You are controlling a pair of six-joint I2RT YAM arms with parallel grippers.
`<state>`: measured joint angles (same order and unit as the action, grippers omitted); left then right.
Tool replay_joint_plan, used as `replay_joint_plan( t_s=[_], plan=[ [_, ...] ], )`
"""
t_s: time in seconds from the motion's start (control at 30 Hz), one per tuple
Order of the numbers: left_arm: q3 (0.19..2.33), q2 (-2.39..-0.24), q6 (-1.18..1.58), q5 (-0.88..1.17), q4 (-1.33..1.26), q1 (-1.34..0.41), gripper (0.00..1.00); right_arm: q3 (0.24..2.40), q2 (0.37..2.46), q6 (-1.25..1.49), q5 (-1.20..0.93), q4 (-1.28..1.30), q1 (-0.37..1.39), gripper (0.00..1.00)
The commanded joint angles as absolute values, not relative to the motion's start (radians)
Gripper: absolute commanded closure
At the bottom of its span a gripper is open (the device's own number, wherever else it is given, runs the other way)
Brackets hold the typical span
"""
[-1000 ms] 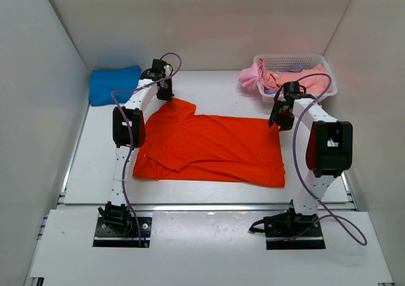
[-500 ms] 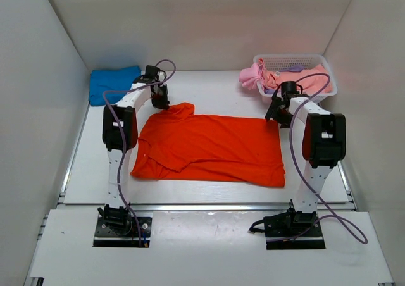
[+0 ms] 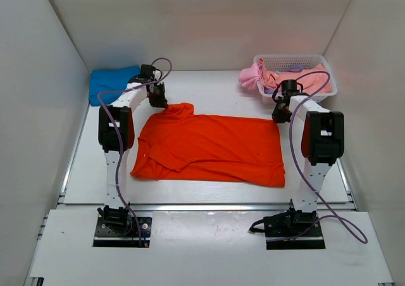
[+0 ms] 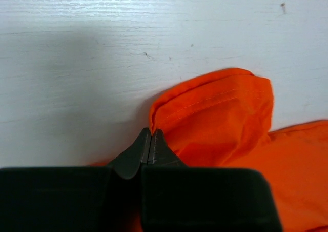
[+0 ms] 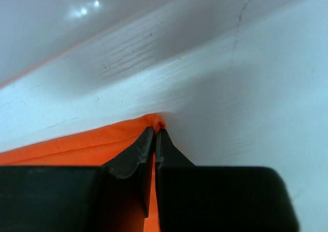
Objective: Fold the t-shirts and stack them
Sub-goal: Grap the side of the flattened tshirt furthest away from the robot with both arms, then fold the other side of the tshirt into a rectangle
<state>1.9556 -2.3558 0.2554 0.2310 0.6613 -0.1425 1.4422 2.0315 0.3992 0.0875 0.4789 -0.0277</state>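
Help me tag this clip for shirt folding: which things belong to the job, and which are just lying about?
Belong to the job: orange shirt, pinched at its far edge by the left hand and right hand; blue shirt, folded at far left; pink shirt and lilac shirt, bunched up.
Just lying about: white basket holding those two; table.

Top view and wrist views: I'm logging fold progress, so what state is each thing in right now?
orange-red t-shirt, spread out flat, not yet folded over.
blue t-shirt, folded, lying at the far left.
pink t-shirt, crumpled, spilling over the basket's rim.
basket, upright, holding crumpled shirts.
left claw, shut on the orange-red t-shirt's far left edge.
right claw, shut on its far right corner.
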Motion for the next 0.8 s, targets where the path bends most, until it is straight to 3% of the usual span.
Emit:
replay_joint_plan(
  t_s=[0.0,0.23,0.57,0.77],
  plan=[
    [1.947,-2.208,0.249,0.294,0.643,-0.129,1.0,1.444,1.981,0.374,0.115,0.422,-0.026,1.0],
    [1.83,-1.981,0.262,0.334,0.637,-0.126,1.0,1.338,1.813,0.327,0.098,0.371,-0.003,1.0],
    [1.321,-1.583,0.252,0.342,0.595,-0.153,1.0,1.224,1.656,0.267,0.08,0.471,0.048,0.99],
    [1.16,-1.373,0.247,0.319,0.652,-0.172,1.0,1.04,1.503,0.25,0.051,0.419,0.026,1.0]
  ],
)
